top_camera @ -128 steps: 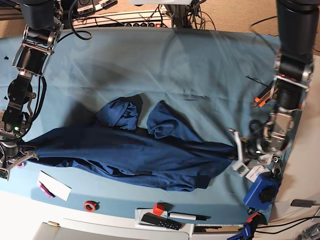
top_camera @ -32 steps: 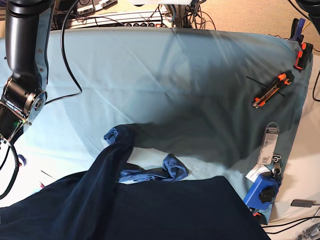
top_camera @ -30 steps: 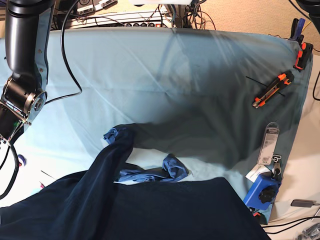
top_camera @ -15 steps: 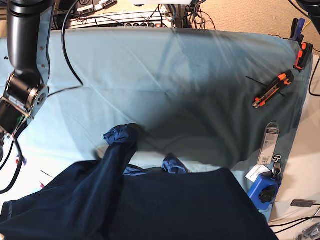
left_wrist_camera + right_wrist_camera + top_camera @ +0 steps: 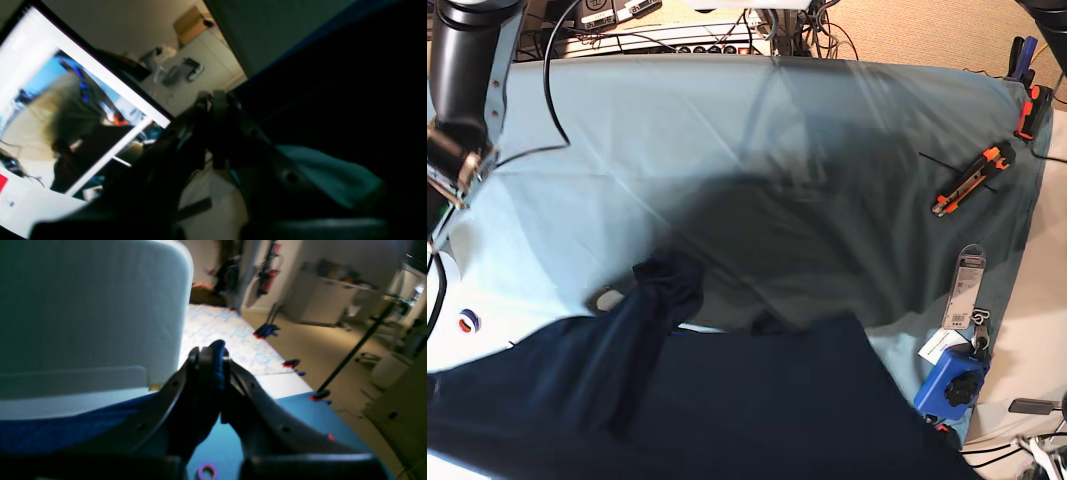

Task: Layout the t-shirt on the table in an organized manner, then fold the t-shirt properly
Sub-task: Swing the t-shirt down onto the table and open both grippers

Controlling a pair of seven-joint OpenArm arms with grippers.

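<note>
The t-shirt [image 5: 727,410] is a dark navy sheet hanging in the air across the bottom of the base view, above the teal table [image 5: 757,150]. One bunched sleeve [image 5: 667,285] trails at its upper left. Part of my left gripper shows in the base view's lower right corner; links of the right-wrist arm [image 5: 462,90] show at the left edge. In the right wrist view my right gripper [image 5: 213,355] is shut on a blue fold of the t-shirt [image 5: 66,426]. In the left wrist view my left gripper [image 5: 216,100] is shut, with the dark t-shirt [image 5: 333,83] around it.
An orange-black utility knife [image 5: 967,180], a packaged item [image 5: 965,290] and a blue object [image 5: 952,385] lie along the table's right side. Clamps [image 5: 1030,100] grip the right edge. A tape roll [image 5: 467,320] sits at the left, and a monitor [image 5: 66,110] stands off the table.
The raised t-shirt has shifted farther over the table and now covers the light-blue sleeve folds. Its shadow has grown. The arm link at the left edge has moved up in the frame.
</note>
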